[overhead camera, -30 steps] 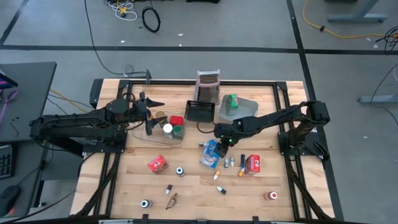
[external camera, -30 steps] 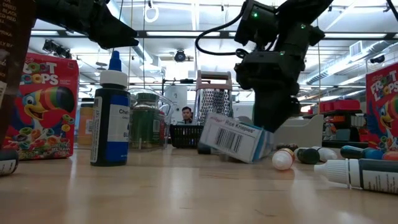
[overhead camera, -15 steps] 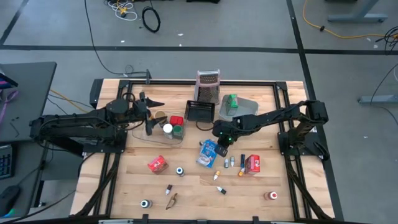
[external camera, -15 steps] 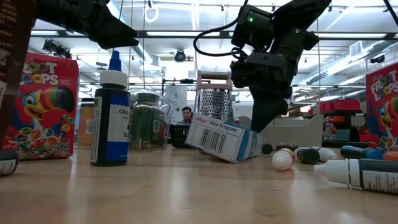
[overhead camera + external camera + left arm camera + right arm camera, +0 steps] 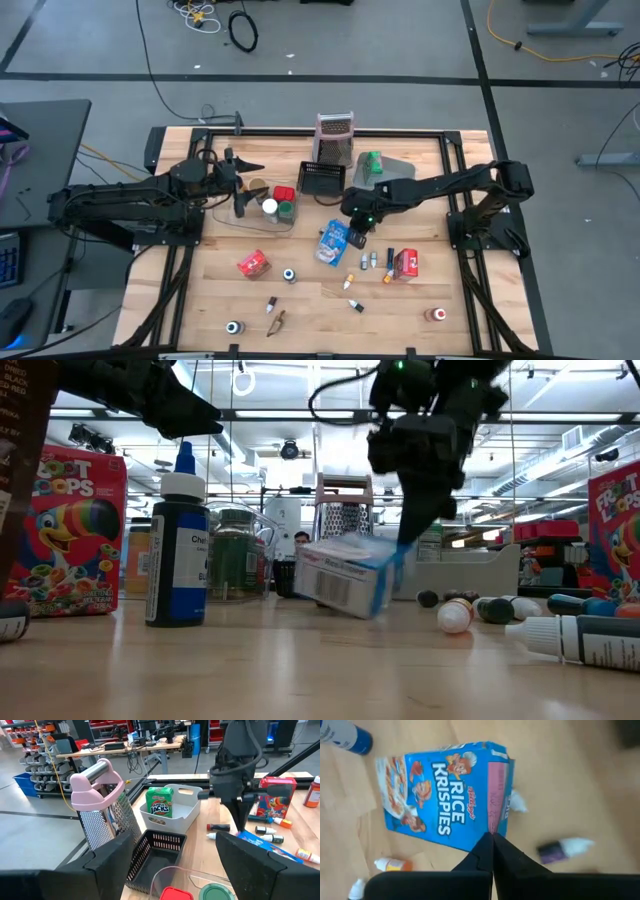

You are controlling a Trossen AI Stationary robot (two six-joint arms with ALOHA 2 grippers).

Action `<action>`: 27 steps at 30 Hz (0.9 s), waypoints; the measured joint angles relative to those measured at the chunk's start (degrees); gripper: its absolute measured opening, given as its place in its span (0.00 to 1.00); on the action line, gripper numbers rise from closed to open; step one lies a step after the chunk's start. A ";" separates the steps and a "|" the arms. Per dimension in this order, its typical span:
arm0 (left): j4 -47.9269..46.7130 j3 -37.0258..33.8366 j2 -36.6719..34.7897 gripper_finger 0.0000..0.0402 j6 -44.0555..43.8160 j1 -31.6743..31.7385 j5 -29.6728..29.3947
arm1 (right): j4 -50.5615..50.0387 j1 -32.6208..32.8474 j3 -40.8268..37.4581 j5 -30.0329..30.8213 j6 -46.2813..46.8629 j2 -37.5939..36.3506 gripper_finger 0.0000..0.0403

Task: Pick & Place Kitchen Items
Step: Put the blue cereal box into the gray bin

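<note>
A blue Rice Krispies packet [image 5: 333, 243] lies mid-table among small colour-capped bottles [image 5: 370, 261]. My right gripper [image 5: 357, 238] is shut on the packet's end, and the low view shows that gripper [image 5: 405, 545] over the tilted packet [image 5: 345, 575]. Over the clear tub [image 5: 262, 222] at the left, my left gripper [image 5: 250, 165] hangs open and holds nothing. Red, white and green jars [image 5: 278, 201] sit in that tub. Two red packets [image 5: 253, 264] [image 5: 405, 263] lie on the table. My right gripper pinches the thin edge of the packet's end panel [image 5: 496, 822] between its two fingertips [image 5: 485, 847]. It comes from above, slanting down. The packet hangs tilted below the fingers, its far lower corner [image 5: 362, 610] at the tabletop; whether it touches there I cannot tell.
At the far side stand a box grater [image 5: 335, 138], a black mesh basket [image 5: 322, 178] and a grey tray [image 5: 395, 172] holding a green packet [image 5: 371, 165]. More small bottles and jars [image 5: 289, 275] [image 5: 434, 315] lie toward the near edge.
My right gripper has shut on the blue packet's end, rolled, and risen a little. The packet has turned and shifted toward the table's left, its gripped end coming up off the table.
</note>
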 joint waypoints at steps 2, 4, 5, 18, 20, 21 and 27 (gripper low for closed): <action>-0.05 0.00 0.02 0.72 0.00 0.00 0.00 | -4.54 0.00 2.97 2.29 -0.39 -0.75 0.00; 0.03 0.00 0.00 0.72 0.02 0.02 -0.02 | -10.79 0.04 6.15 6.08 -1.41 -1.50 0.00; -0.03 0.00 0.01 0.72 0.00 0.00 0.01 | -14.22 0.04 7.87 8.26 -1.68 -1.83 0.00; -0.10 0.00 0.02 0.72 1.94 0.01 0.00 | -50.02 0.04 23.47 34.45 3.52 -4.22 0.00; -0.08 0.00 0.00 0.72 1.94 -0.01 -0.01 | -53.42 0.02 23.70 37.07 5.22 -4.24 0.00; -0.09 0.00 0.01 0.72 1.94 0.02 0.00 | -55.17 0.01 23.70 38.26 5.58 -4.22 0.00; -0.07 0.00 0.00 0.72 1.94 0.01 -0.01 | -58.00 0.02 23.20 43.32 3.67 -4.18 0.00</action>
